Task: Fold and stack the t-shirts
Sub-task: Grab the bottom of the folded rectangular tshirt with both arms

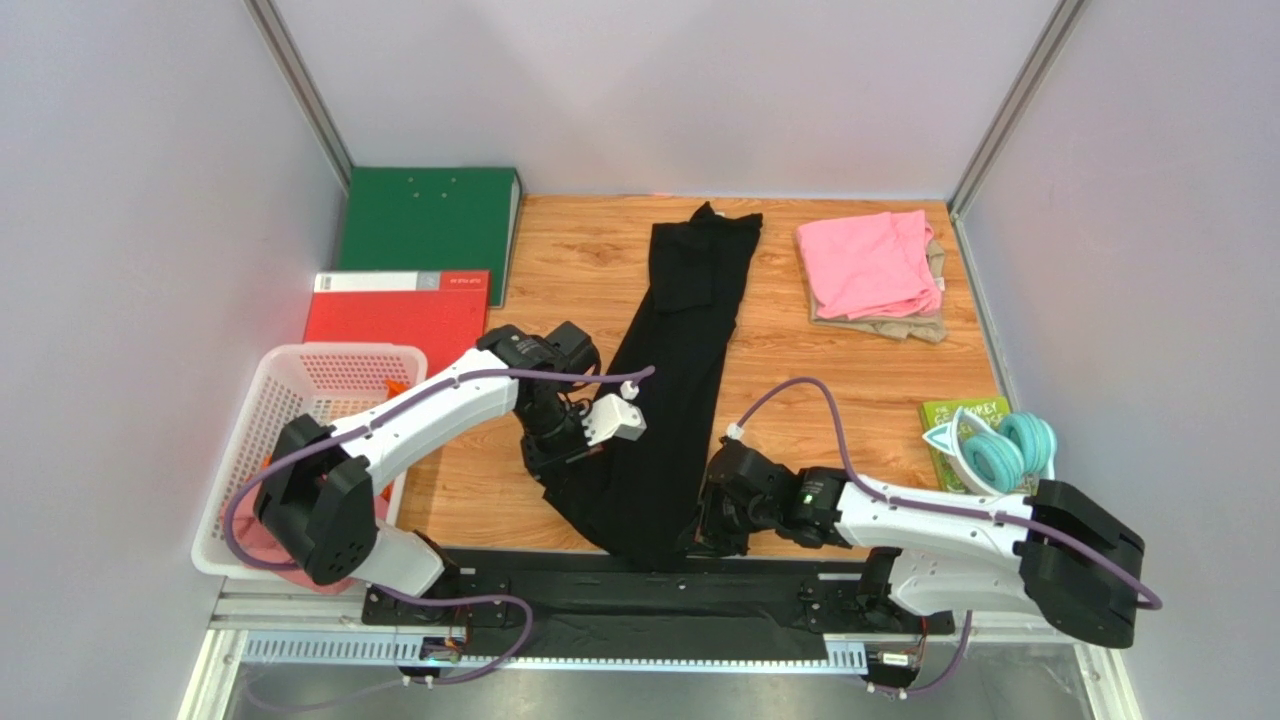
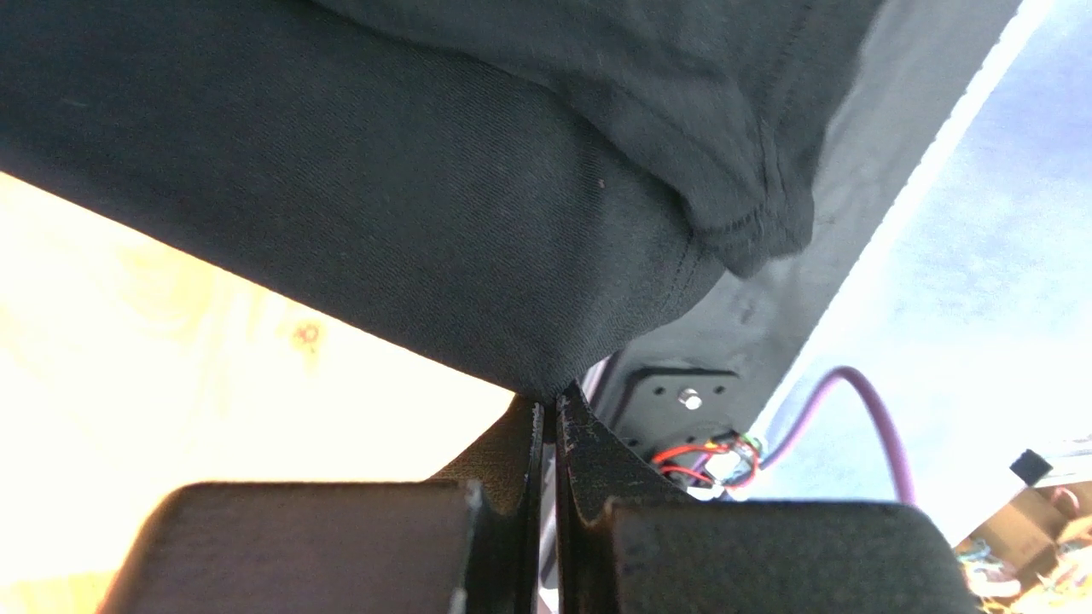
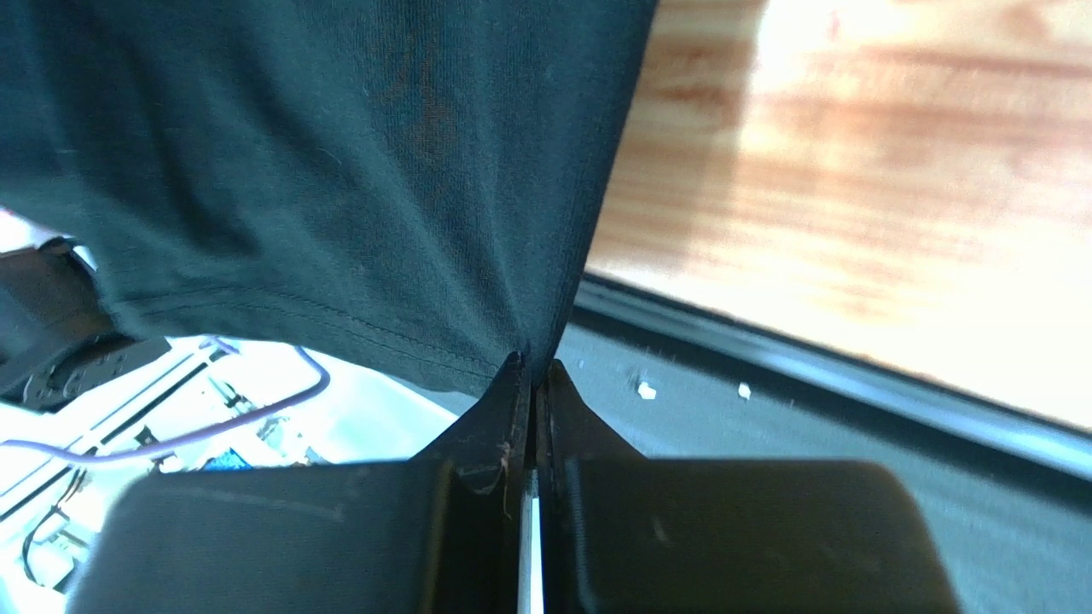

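Both grippers clenched on the black shirt [image 1: 684, 360]; left gripper [image 2: 554, 407] pinches a fold at its near-left edge, right gripper [image 3: 532, 374] pinches the hem at its near-right corner.

Risks, as judged:
- each hold is only a thin nip of cloth at the very fingertips; a quick pull could slip it free
- near end of the shirt lies over the table [image 1: 842, 375] edge by the black base rail [image 1: 601, 578]; cloth could drag or snag there
- uneven travel of the two arms would skew the fold, since the shirt is a long narrow band

Position: shirt runs from the far edge down the middle of the table to the near edge, between the two arms; grippers sit at either side of its near end, cloth bunched just ahead of the tips.

Pink shirt [image 1: 869, 258] lies folded on a beige one [image 1: 902, 323] at far right, well apart.
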Available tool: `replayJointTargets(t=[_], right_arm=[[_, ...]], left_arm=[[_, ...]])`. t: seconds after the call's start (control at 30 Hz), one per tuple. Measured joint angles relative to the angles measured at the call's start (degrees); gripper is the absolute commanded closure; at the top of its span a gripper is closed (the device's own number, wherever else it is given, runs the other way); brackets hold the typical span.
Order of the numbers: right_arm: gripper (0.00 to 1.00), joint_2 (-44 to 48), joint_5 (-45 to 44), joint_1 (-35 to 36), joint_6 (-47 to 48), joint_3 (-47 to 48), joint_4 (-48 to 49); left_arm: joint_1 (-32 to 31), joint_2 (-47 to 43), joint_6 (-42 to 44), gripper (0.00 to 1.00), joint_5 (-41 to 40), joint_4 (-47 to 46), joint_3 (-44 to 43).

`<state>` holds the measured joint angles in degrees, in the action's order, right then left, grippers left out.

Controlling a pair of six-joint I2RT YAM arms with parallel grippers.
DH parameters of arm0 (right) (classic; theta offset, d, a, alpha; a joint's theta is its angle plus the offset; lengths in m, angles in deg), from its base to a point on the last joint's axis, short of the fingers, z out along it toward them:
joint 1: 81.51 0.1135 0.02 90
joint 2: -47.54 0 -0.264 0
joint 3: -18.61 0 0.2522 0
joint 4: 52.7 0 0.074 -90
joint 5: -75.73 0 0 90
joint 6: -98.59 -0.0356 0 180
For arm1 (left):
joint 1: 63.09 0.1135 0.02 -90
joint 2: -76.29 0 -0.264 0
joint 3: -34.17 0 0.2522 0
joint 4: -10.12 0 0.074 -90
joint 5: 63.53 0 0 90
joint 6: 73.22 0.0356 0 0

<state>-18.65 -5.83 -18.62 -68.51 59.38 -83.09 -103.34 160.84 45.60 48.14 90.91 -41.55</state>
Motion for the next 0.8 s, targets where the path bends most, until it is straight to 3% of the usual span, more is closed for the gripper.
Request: replayJointTargets(t=[0.57,0.8], right_arm=[[1.00,8.66,-2.99,7.32,-4.09,2.86,-8.52],[1.00,12.22,-5.07,1.09,-1.88,7.85,-13.38]], left_arm=[[-1.03,-5.79,1.16,1.00,3.69,8.94,1.18],[-0.87,-1.95,-0.04,1.00,2.99,10.23,-8.26]])
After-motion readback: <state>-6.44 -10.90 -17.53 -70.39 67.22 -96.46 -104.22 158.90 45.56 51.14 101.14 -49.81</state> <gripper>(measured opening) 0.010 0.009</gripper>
